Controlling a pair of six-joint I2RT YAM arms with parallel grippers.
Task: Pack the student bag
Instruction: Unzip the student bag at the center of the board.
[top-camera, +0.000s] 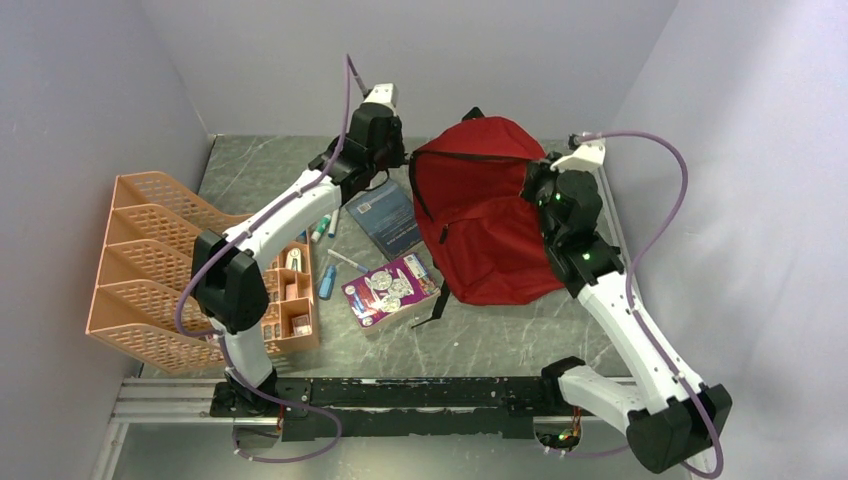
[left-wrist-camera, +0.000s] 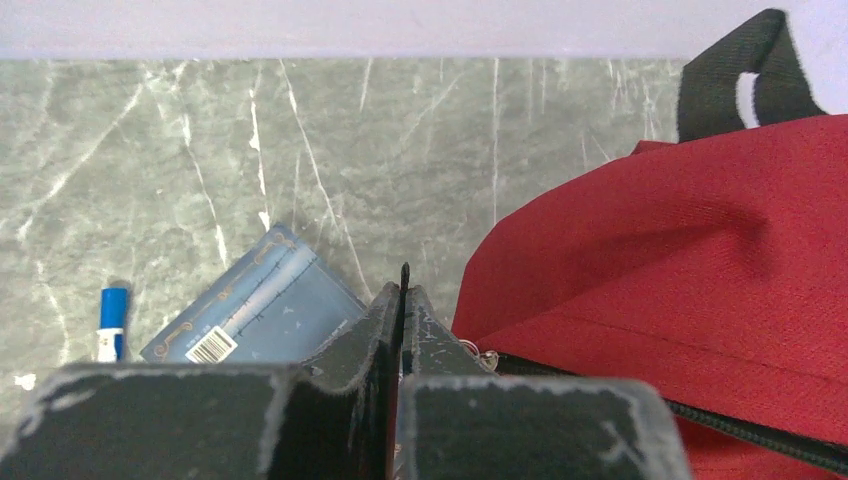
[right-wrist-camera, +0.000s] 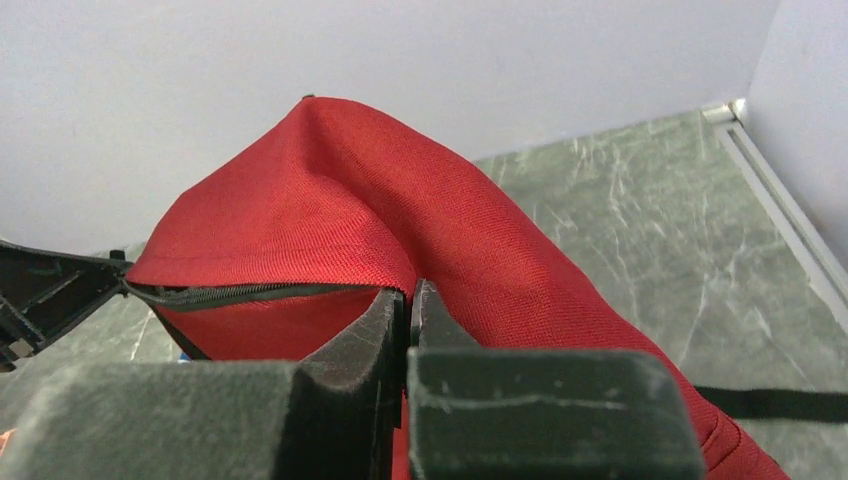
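Observation:
The student bag (top-camera: 480, 215), red with black zippers, lies at the back middle of the table, its right side lifted. At the bag's upper left corner my left gripper (top-camera: 398, 160) is shut on a thin black zipper pull (left-wrist-camera: 404, 272), which sticks up between the jaws. The black zipper (left-wrist-camera: 760, 432) runs off to the right. My right gripper (right-wrist-camera: 410, 292) is shut on a fold of the bag's red fabric (right-wrist-camera: 400, 200) by the zipper line (right-wrist-camera: 240, 292), on the bag's right side (top-camera: 535, 185).
A blue book (top-camera: 385, 218) lies just left of the bag, with a colourful box (top-camera: 390, 290) in front of it and markers (top-camera: 327, 280) beside. An orange mesh organiser (top-camera: 150, 260) and a small tray (top-camera: 293, 300) stand at the left. Walls enclose the back and sides.

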